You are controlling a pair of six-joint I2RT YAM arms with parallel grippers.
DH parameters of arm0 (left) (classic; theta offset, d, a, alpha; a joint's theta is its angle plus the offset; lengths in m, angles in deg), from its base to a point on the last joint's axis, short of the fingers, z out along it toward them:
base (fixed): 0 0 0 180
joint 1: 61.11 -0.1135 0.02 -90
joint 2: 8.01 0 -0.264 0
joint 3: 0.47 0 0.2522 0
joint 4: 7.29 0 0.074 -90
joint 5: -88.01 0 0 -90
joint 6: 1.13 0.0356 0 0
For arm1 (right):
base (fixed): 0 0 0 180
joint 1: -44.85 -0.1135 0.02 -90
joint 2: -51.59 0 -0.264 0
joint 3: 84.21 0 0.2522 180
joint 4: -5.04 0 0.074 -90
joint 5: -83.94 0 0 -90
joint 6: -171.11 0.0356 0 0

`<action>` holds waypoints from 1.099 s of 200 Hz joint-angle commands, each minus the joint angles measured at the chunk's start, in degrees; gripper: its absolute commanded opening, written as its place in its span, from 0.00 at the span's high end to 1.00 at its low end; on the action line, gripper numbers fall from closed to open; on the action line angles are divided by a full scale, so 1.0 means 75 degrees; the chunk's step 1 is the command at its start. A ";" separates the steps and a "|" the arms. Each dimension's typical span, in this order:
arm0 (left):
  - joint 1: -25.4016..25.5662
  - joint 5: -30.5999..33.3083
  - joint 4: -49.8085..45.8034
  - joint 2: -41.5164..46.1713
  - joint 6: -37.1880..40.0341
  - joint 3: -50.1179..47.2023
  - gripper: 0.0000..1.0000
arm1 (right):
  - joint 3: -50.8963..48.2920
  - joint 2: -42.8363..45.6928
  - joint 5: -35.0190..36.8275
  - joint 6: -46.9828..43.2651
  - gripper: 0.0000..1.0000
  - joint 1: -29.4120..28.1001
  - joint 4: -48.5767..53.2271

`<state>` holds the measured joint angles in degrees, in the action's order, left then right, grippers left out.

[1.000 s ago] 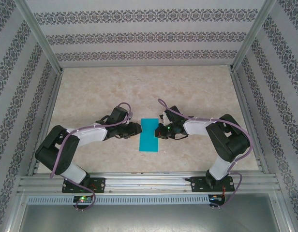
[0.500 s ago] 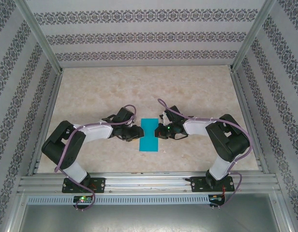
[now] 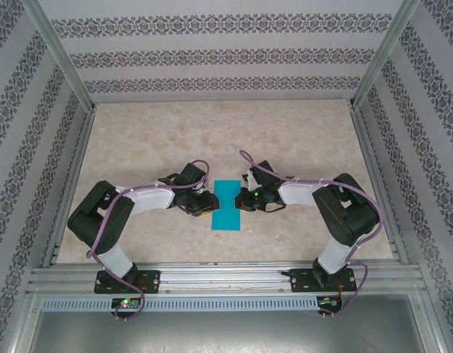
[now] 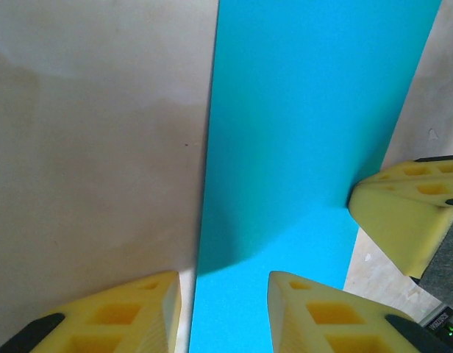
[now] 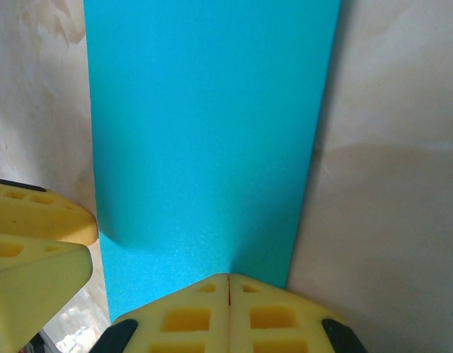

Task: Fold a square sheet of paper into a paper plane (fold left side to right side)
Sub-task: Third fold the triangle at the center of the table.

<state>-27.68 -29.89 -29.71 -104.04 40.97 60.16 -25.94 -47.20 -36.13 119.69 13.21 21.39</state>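
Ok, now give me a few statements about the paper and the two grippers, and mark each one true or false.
The paper lies flat on the table. True.
The right gripper is wide open. False: its fingers are pressed together at the paper's edge.
The left gripper has its fingers apart, straddling the paper's other edge. True.
The paper is red. False: it is teal-blue.

There is one teal-blue rectangular paper sheet (image 3: 227,205), one beige marbled desk (image 3: 300,132), and two end effectors, the left end effector (image 4: 220,294) and right end effector (image 5: 228,285), carrying four yellow foam fingers (image 4: 322,312) altogether.
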 commanded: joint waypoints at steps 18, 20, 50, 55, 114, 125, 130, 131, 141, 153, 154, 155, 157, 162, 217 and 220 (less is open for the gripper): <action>0.0344 -0.0554 0.0509 -0.0331 -0.0102 0.0128 0.63 | -0.0029 -0.0294 0.0411 -0.0188 1.00 0.0023 0.0396; 0.0347 -0.0557 0.0505 -0.0327 -0.0105 0.0129 0.63 | -0.0029 -0.0294 0.0411 -0.0188 1.00 0.0020 0.0394; 0.0374 -0.0619 0.0657 -0.0320 -0.0194 0.0088 0.63 | -0.0029 -0.0317 0.0411 -0.0178 1.00 0.0024 0.0395; 0.0375 -0.0658 0.0740 -0.0330 -0.0232 0.0060 0.63 | -0.0028 -0.0317 0.0417 -0.0176 1.00 0.0023 0.0399; 0.0385 -0.0557 0.1089 -0.0277 -0.0467 -0.0057 0.61 | -0.0029 -0.0306 0.0399 -0.0185 1.00 0.0016 0.0394; 0.0388 -0.0490 0.1145 -0.0218 -0.0503 -0.0055 0.60 | -0.0029 -0.0317 0.0387 -0.0188 1.00 0.0029 0.0406; 0.0385 -0.0476 0.1164 -0.0196 -0.0523 -0.0059 0.60 | -0.0029 -0.0317 0.0387 -0.0188 1.00 0.0023 0.0394; 0.0384 -0.0482 0.1160 -0.0194 -0.0525 -0.0055 0.60 | -0.0029 -0.0317 0.0387 -0.0188 1.00 0.0023 0.0399; 0.0389 -0.0466 0.1166 -0.0170 -0.0527 -0.0041 0.58 | -0.0017 -0.0317 0.0387 -0.0188 1.00 0.0024 0.0407; 0.0383 -0.0498 0.1162 -0.0182 -0.0527 -0.0013 0.58 | -0.0017 -0.0317 0.0387 -0.0188 1.00 0.0026 0.0401; 0.0383 -0.0504 0.1164 -0.0193 -0.0522 -0.0008 0.58 | -0.0017 -0.0317 0.0387 -0.0188 1.00 0.0025 0.0408; 0.0382 -0.0502 0.1166 -0.0199 -0.0525 -0.0006 0.58 | -0.0017 -0.0317 0.0387 -0.0188 1.00 0.0024 0.0412; 0.0380 -0.0502 0.1167 -0.0194 -0.0524 -0.0013 0.58 | -0.0017 -0.0317 0.0387 -0.0188 1.00 0.0023 0.0407; 0.0383 -0.0471 0.1166 -0.0184 -0.0517 -0.0008 0.58 | -0.0017 -0.0314 0.0385 -0.0188 1.00 0.0025 0.0411; 0.0348 -0.0625 0.1562 -0.0113 -0.0728 -0.0036 0.57 | -0.0029 -0.0297 0.0400 -0.0212 1.00 0.0024 0.0437; 0.0344 -0.0646 0.1608 -0.0111 -0.0752 -0.0031 0.57 | -0.0029 -0.0304 0.0401 -0.0212 1.00 0.0023 0.0434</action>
<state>-27.31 -30.98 -27.05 -104.39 37.15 60.08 -25.94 -47.22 -36.15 119.67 13.21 21.39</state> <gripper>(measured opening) 0.431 0.057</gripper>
